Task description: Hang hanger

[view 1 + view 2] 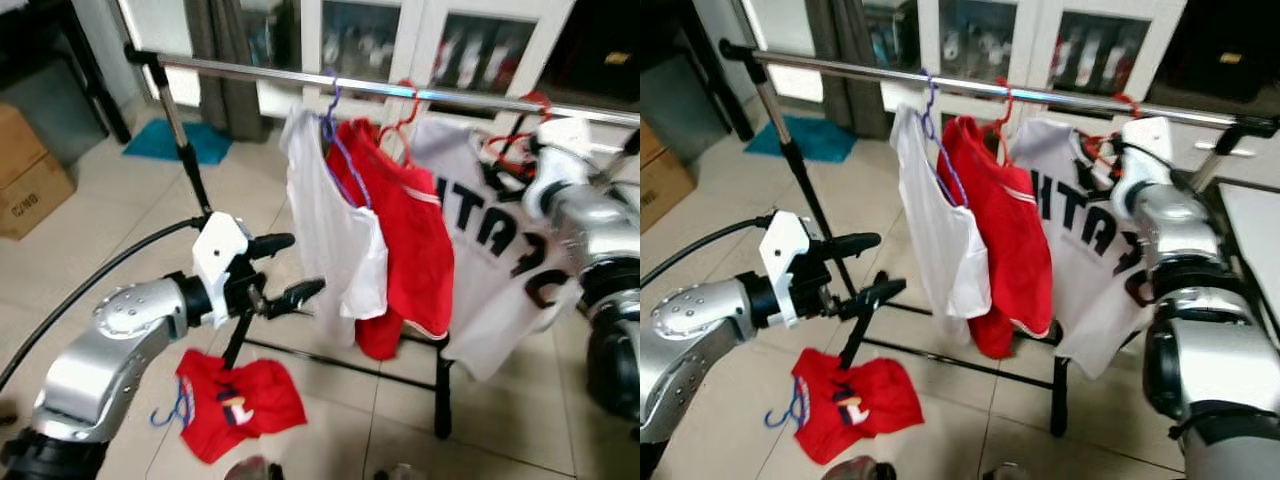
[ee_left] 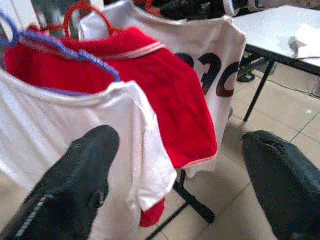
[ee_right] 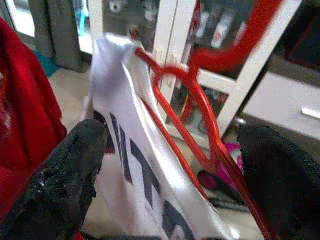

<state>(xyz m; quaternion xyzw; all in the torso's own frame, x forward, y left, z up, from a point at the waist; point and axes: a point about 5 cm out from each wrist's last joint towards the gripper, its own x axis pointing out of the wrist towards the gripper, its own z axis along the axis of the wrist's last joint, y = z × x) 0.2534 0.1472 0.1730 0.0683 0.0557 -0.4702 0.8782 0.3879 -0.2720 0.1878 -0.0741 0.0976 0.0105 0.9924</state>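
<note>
A metal rail (image 1: 260,72) carries three garments. A white shirt (image 1: 325,225) hangs on a purple hanger (image 1: 335,130). Beside it is a red shirt (image 1: 410,245) on a red hanger (image 1: 405,115). Furthest right, a white jersey with black letters (image 1: 490,260) hangs on a red hanger (image 3: 200,105). My right gripper (image 3: 170,175) is up at the jersey's collar, open, with that red hanger between its fingers. My left gripper (image 1: 298,268) is open and empty, low in front of the white shirt. A red shirt on a blue hanger (image 1: 240,400) lies on the floor.
The rack's black upright (image 1: 185,150) and foot bar (image 1: 440,400) stand on the tiled floor. Cardboard boxes (image 1: 25,170) sit at the left, with a teal mat (image 1: 175,140) behind the rack. A glass-door cabinet (image 1: 400,45) lines the back. A white table (image 2: 280,30) is at the right.
</note>
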